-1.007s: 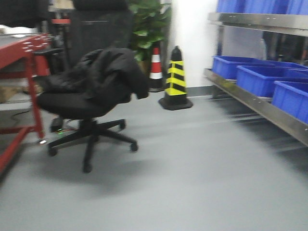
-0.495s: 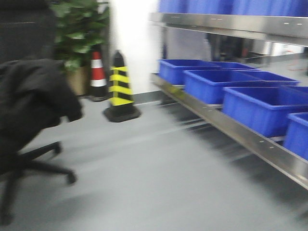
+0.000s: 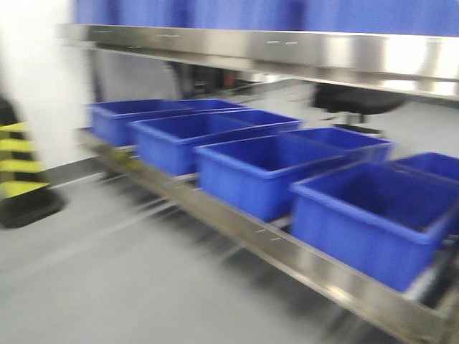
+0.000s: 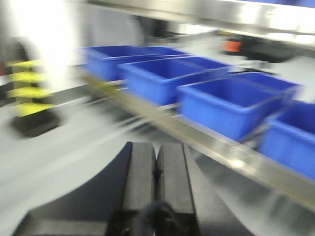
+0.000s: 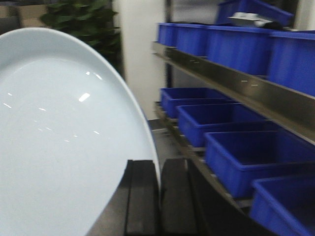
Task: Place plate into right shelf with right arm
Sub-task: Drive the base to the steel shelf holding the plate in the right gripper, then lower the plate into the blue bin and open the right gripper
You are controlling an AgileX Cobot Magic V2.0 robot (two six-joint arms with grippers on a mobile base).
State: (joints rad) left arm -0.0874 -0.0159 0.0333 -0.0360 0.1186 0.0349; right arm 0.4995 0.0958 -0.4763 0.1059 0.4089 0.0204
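Note:
In the right wrist view the plate [image 5: 59,142], glossy pale blue-white, fills the left half of the picture. My right gripper [image 5: 159,167] is shut on its rim, one black finger on each face. The right shelf, a shiny steel rack, runs along the right [image 5: 236,81] and crosses the front view [image 3: 272,240]. It holds rows of blue bins. In the left wrist view my left gripper [image 4: 156,152] is shut with nothing between its fingers, and the shelf's lower beam [image 4: 216,147] passes just beyond it. Neither gripper shows in the front view.
Several blue bins [image 3: 251,172] sit on the lower shelf level and more stand on the upper level [image 5: 246,46]. A black-and-yellow cone [image 3: 18,172] stands on the grey floor at the left. A leafy plant [image 5: 83,22] stands by a white wall behind the plate.
The front view has swung to the right: the office chair and the red-framed table have left the picture, the cone has slid to the left edge, and the shelf now fills the view.

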